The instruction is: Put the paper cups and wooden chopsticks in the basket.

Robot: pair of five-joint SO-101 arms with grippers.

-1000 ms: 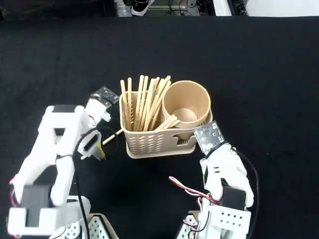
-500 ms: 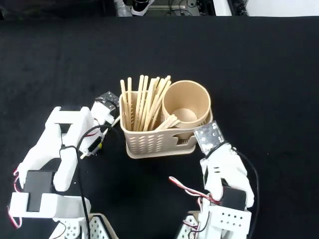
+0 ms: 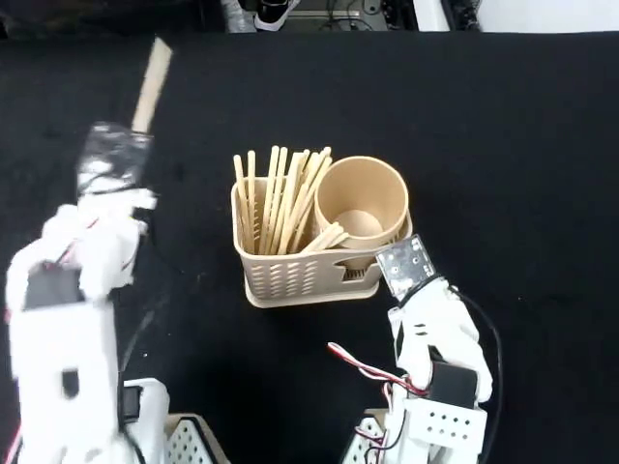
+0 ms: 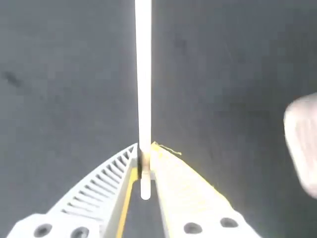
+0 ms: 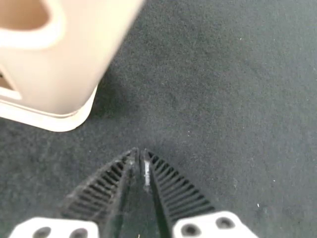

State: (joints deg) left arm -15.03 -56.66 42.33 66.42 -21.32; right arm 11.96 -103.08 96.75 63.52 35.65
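Left arm aloft, fingers together.

Black tabletop, tangled cables beyond

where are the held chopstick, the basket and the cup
chopstick [image 4: 143, 74], left wrist view, middle of its shaft
basket [image 3: 300, 278], high view, slotted front wall
cup [image 3: 360, 193], high view, inner wall

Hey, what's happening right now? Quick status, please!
Left gripper shut on one chopstick, held high beside basket. Right gripper shut, empty, near basket. Nothing seen in the way.
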